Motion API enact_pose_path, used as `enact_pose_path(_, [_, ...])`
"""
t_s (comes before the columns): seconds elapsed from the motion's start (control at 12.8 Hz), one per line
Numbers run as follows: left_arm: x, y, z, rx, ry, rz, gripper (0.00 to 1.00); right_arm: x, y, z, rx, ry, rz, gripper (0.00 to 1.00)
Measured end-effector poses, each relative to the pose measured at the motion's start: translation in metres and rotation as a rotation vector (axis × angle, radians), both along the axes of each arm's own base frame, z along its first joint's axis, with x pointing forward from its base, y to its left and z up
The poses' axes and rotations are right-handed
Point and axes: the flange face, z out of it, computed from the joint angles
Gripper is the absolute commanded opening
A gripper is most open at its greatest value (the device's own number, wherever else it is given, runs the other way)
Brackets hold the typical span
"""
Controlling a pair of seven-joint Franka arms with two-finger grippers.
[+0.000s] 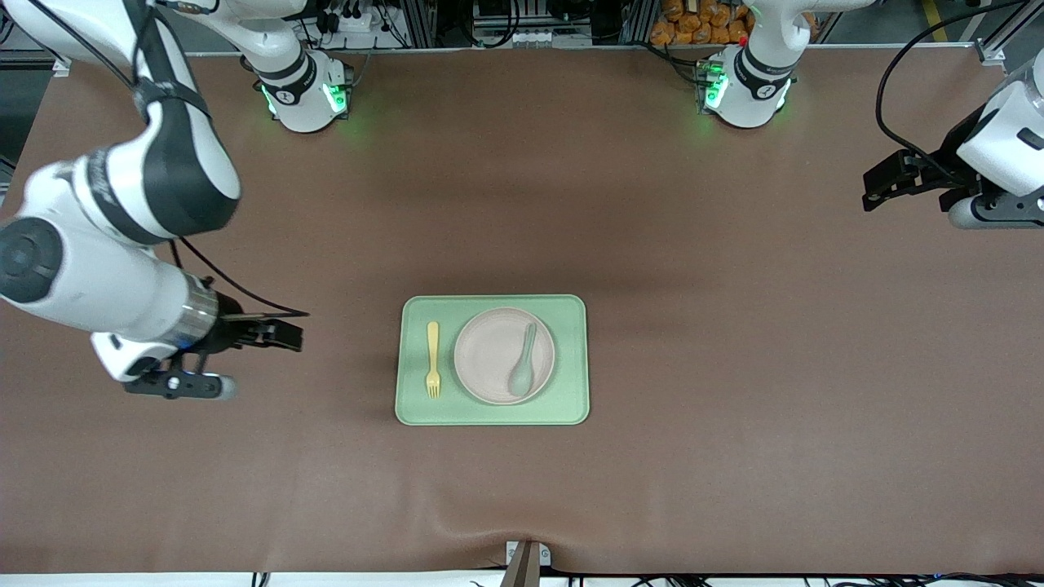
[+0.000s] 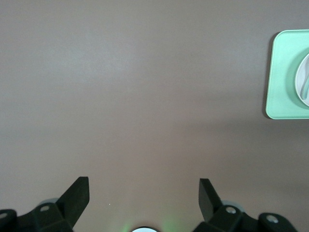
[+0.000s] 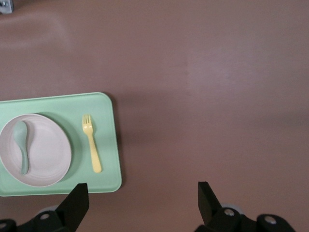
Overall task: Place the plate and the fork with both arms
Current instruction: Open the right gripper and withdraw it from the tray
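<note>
The off-white plate (image 1: pixel 489 350) lies on a light-green tray (image 1: pixel 492 412) at the table's middle. The pale-yellow fork (image 1: pixel 433 359) lies on the tray beside the plate, toward the right arm's end. Plate (image 3: pixel 48 152) and fork (image 3: pixel 91 143) also show in the right wrist view. My right gripper (image 1: pixel 287 334) is open and empty over bare table off the tray's right-arm end; in its own view (image 3: pixel 142 198) the jaws stand wide apart. My left gripper (image 1: pixel 879 186) is open and empty over bare table at the left arm's end; its own view (image 2: pixel 144 195) catches the tray's (image 2: pixel 282 72) edge.
A grey-green spoon (image 1: pixel 523 371) lies on the plate; it also shows in the right wrist view (image 3: pixel 22 147). A brown mat (image 1: pixel 734 408) covers the table. The arm bases (image 1: pixel 306 94) stand along the edge farthest from the front camera.
</note>
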Motion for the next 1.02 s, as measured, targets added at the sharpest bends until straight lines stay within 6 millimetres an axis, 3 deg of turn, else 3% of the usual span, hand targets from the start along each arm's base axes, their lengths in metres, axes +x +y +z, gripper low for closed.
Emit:
enact_pose_path(0.39, [0.0,0.0,0.0,0.0,0.001,0.0,1.0,-0.027,-0.041,0.101,-0.07,-0.054,-0.043,1.0])
enact_pose_path(0.63, [0.0,0.0,-0.001,0.0,0.001,-0.001,1.0,-0.057,-0.067,0.146,-0.095,-0.069,-0.079,1.0])
enact_pose_path(0.86, [0.0,0.0,-0.001,0.0,0.001,-0.001,1.0,-0.083,-0.095,0.163,-0.09,-0.069,-0.036,1.0])
enact_pose_path(1.02, [0.0,-0.001,-0.001,0.0,0.001,-0.001,1.0,-0.096,-0.117,0.16,-0.06,-0.057,-0.043,1.0])
